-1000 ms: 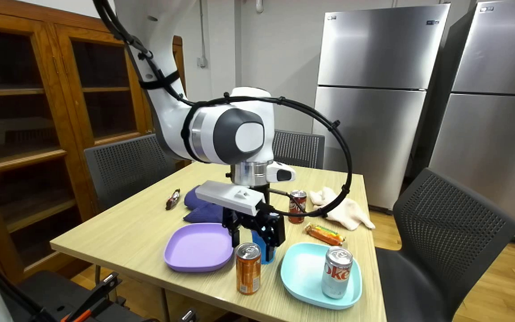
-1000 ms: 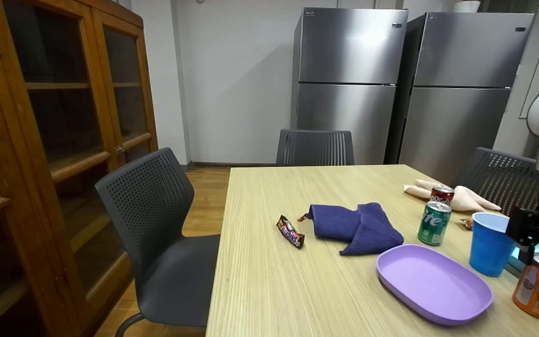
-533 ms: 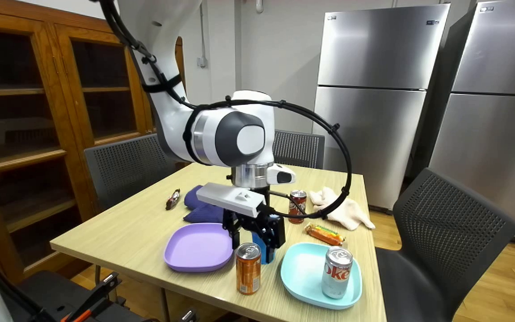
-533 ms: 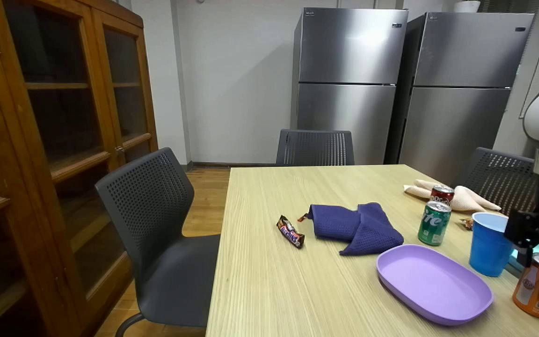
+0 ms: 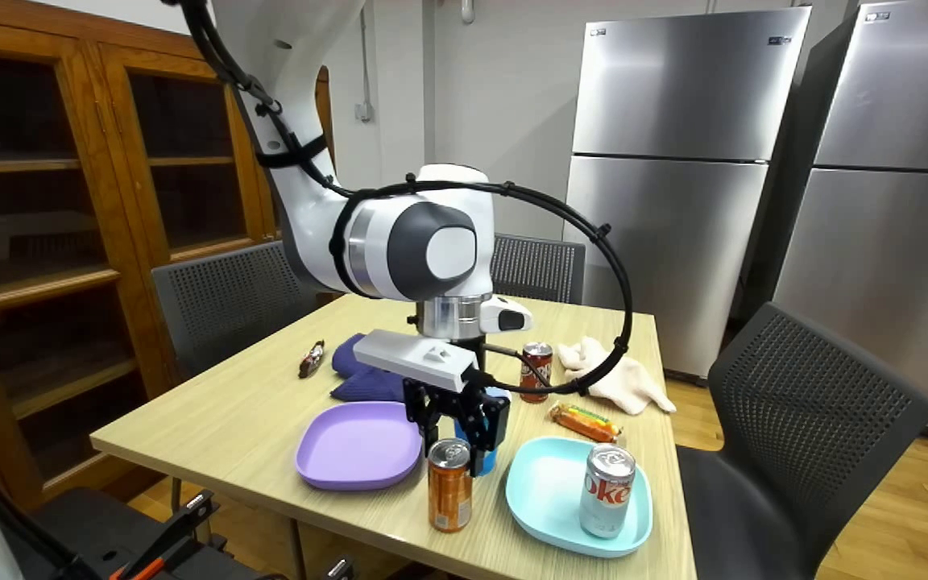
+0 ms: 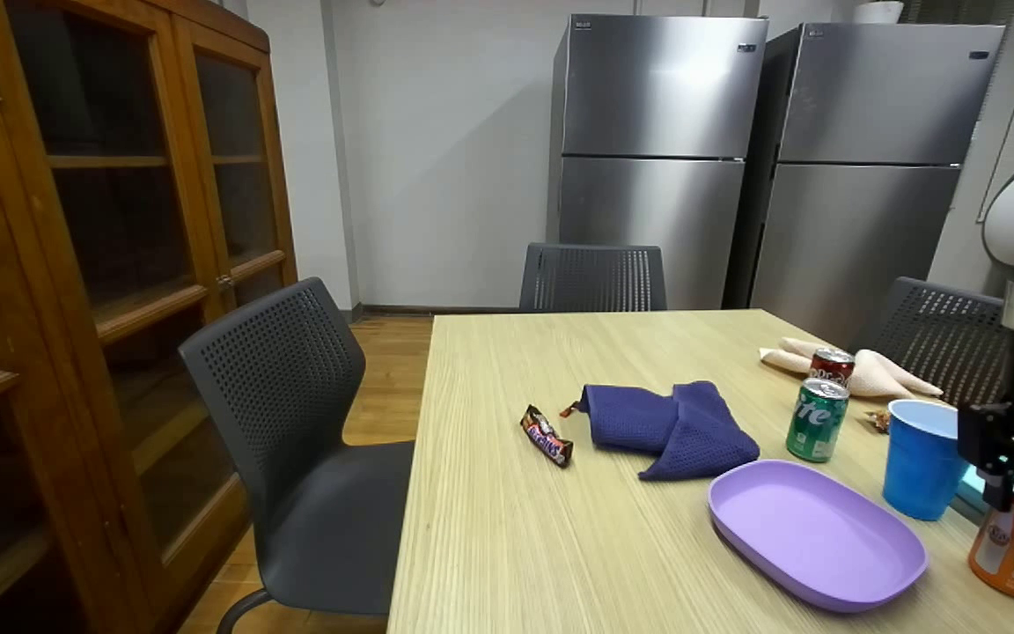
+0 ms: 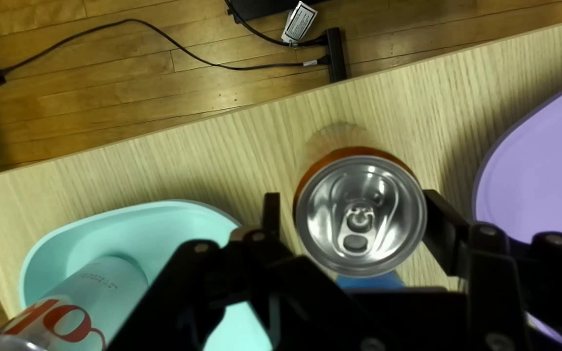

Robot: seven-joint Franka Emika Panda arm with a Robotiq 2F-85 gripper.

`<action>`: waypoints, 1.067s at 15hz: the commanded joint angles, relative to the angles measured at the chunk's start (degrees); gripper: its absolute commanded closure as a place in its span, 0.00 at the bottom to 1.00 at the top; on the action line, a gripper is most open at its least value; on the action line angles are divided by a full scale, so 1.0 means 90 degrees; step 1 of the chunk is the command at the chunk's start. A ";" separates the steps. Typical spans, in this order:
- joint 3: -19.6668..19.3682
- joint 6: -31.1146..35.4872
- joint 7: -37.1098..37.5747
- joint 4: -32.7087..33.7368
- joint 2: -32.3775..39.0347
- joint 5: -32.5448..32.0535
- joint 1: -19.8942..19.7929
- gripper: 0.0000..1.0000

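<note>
Wrist view, looking down: an orange can (image 7: 361,214) stands upright on the desk (image 7: 203,156), directly between the two fingers (image 7: 271,214), its long axis running up toward the wrist. The spacing is uneven: a strip of desk shows between the can and the finger beside the mint plate (image 7: 130,234), while the finger on the side of the purple plate (image 7: 544,170) touches the can or comes very near it; which, I cannot tell. So the fingers are spread around the can, with no clamp on it evident. In an exterior view one finger stands at the can's upper edge, and a blue cup (image 6: 919,467) is near. The can's side is orange with a paler printed patch, its lettering too small to read; the top is shiny bare metal, the ring-pull in place and the mouth apparently sealed. On the mint plate stands a Coke can (image 7: 78,304).
</note>
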 commanded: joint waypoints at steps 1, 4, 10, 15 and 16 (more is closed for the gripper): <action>0.0051 0.0082 -0.0002 0.0011 0.0006 0.0115 0.0019 0.58; 0.0084 0.0045 -0.0096 -0.0010 -0.0040 0.0231 -0.0021 0.62; 0.0055 -0.0159 -0.0436 -0.0066 -0.0412 0.0483 -0.0137 0.62; -0.0155 -0.0461 -0.0429 -0.0023 -0.0760 0.0123 -0.0140 0.62; -0.0193 -0.0553 -0.0495 -0.0013 -0.0847 0.0026 -0.0156 0.62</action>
